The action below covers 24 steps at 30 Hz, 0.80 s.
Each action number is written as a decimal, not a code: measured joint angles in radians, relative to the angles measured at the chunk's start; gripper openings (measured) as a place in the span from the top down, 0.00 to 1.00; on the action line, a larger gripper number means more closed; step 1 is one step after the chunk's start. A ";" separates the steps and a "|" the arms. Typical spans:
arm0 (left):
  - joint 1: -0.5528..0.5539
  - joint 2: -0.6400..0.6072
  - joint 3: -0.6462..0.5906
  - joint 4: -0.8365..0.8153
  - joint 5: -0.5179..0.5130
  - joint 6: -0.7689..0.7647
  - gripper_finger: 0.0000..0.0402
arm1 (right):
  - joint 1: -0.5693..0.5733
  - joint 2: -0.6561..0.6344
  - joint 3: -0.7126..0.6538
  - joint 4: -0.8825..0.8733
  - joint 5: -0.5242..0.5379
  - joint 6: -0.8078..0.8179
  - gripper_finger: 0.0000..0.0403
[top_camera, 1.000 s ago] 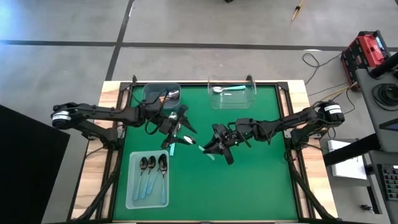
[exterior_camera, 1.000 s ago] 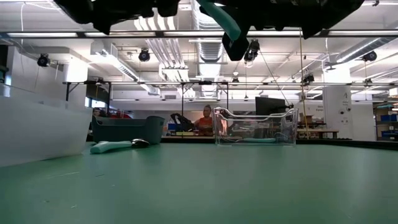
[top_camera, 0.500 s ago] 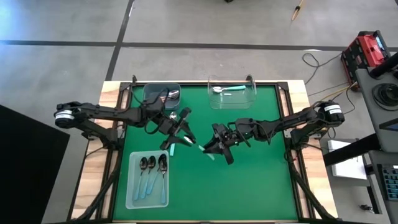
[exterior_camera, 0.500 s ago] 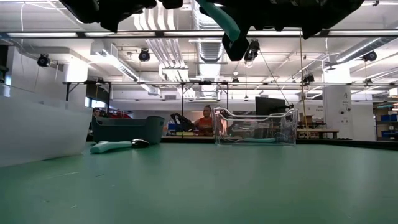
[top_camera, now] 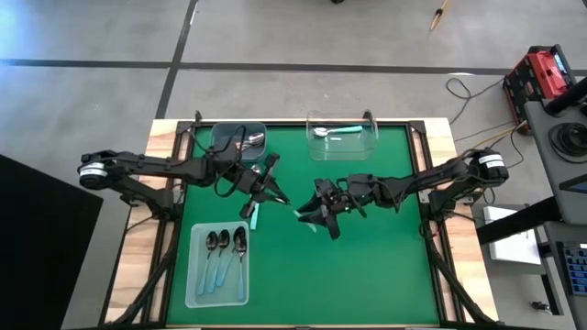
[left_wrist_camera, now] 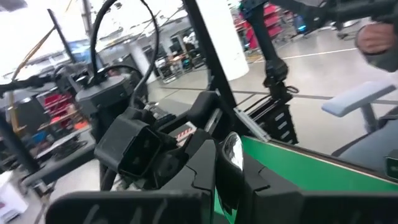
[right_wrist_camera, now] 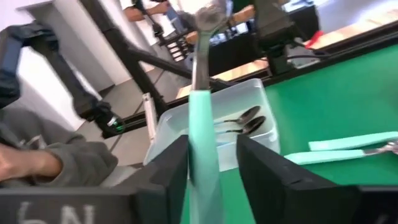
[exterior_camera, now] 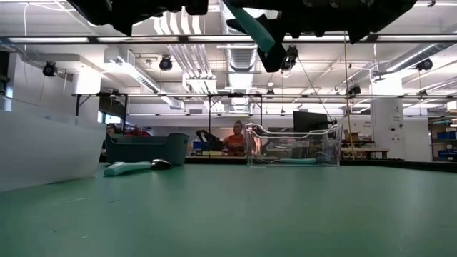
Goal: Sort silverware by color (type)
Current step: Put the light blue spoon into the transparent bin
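A teal-handled spoon (right_wrist_camera: 202,124) hangs in the air over the middle of the green table (top_camera: 367,266), between my two grippers. My left gripper (top_camera: 273,191) is shut on its silver bowl end (left_wrist_camera: 232,151). My right gripper (top_camera: 310,213) stands open around the teal handle (exterior_camera: 251,23). A second teal-handled spoon (top_camera: 253,215) lies flat on the table under my left arm. It also shows in the low view (exterior_camera: 134,168). My left gripper pinches the spoon's silver bowl end (left_wrist_camera: 232,151) between its two fingers, coming level from the table's left side. The spoon is clear of the table. My right gripper's fingers (right_wrist_camera: 171,171) stand either side of the teal handle (right_wrist_camera: 204,180). There is a gap on one side, and I cannot tell whether the other finger touches it.
A dark grey bin (top_camera: 226,135) with spoons stands at the far left. A clear bin (top_camera: 367,147) at the far middle holds a teal-handled spoon. A white tray (top_camera: 194,275) at the near left holds four dark spoons with light-blue handles.
My left gripper has shut on the bowl end of the spoon in the air. The spoon's teal handle has tipped slightly. Both arms have stayed over the middle of the table.
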 joint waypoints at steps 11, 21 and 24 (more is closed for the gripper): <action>0.000 -0.059 0.000 -0.191 -0.345 -0.009 1.00 | -0.043 -0.072 0.013 -0.193 0.148 -0.041 0.47; -0.002 -0.064 -0.024 -0.271 -0.716 -0.148 1.00 | -0.041 -0.084 0.218 -0.636 0.448 -0.293 0.47; -0.004 -0.065 -0.035 -0.274 -0.766 -0.204 1.00 | -0.041 -0.071 0.259 -0.681 0.459 -0.367 0.47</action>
